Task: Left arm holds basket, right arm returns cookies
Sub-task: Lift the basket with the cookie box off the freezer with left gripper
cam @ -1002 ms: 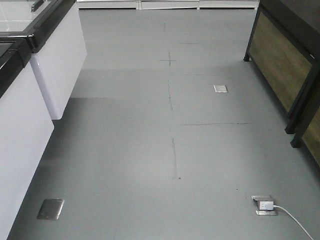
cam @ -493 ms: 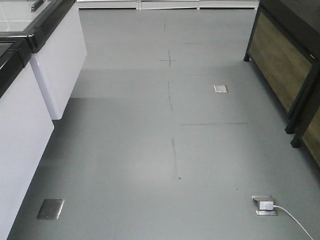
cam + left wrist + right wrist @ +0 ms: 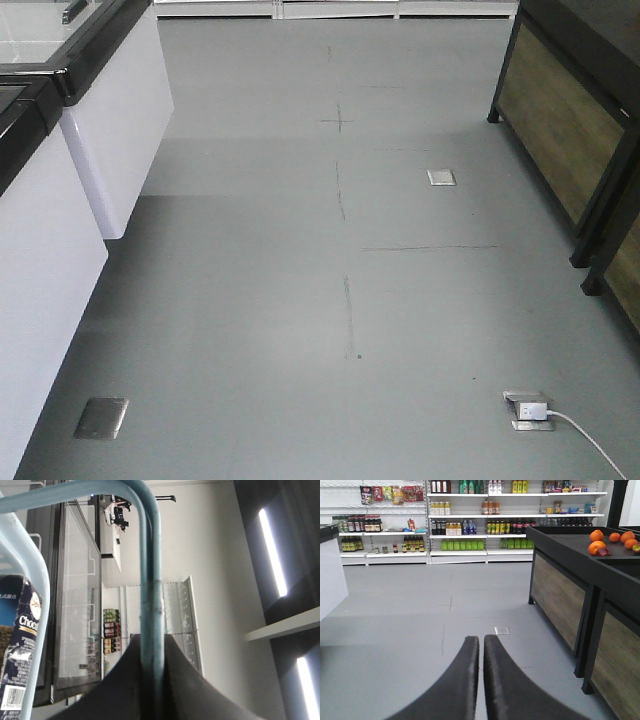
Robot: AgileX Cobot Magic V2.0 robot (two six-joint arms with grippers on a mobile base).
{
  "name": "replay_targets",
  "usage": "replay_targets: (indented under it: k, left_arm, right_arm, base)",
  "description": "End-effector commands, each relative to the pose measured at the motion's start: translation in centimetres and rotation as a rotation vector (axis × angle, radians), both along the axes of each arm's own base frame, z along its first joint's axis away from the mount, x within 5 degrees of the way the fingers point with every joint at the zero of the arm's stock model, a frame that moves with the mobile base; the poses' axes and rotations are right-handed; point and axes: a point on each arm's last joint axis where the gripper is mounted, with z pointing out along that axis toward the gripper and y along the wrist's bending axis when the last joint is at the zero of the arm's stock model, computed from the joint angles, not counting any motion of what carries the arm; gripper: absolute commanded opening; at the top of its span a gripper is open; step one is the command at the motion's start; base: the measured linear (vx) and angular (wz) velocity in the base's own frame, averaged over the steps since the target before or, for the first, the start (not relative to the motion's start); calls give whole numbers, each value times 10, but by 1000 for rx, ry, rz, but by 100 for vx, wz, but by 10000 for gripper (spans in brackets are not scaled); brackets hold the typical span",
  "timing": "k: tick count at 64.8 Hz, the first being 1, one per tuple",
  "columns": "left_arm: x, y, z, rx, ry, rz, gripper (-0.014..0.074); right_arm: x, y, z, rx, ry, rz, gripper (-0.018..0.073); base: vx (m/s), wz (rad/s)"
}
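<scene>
At left wrist, black wedge-shaped left gripper (image 3: 152,656) pinched hoop handle (image 3: 150,575) of light blue plastic basket (image 3: 39,585); tall navy cardboard cookie box (image 3: 19,647) stood inside it. Rt black gripper (image 3: 481,644) was closed, empty. Best: hold basket level, open rt jaws before reaching.

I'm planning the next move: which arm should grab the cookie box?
Right. The left gripper is clamped on the basket handle near the cookie box; the right gripper is closed and empty.
</scene>
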Motion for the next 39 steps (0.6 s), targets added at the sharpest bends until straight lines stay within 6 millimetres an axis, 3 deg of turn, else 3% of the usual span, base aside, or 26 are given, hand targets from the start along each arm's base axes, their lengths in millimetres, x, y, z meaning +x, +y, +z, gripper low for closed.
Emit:
replay_targets:
  k: [1,19,39]
  left_arm:
    - [-2,-19,43,121,-247,-58,-4]
    - [13,-43,50,109,-356,-183,-4]
    - [37,-86,50,73,-360,-441,-4]
  right_arm:
    - [0,0,1,-18,-62,-5,-6]
    - [0,0,1,-18,-62,-5,-6]
    - [0,0,1,-18,-62,-5,-6]
  base:
    - [0,0]
    - [0,0]
    - [0,0]
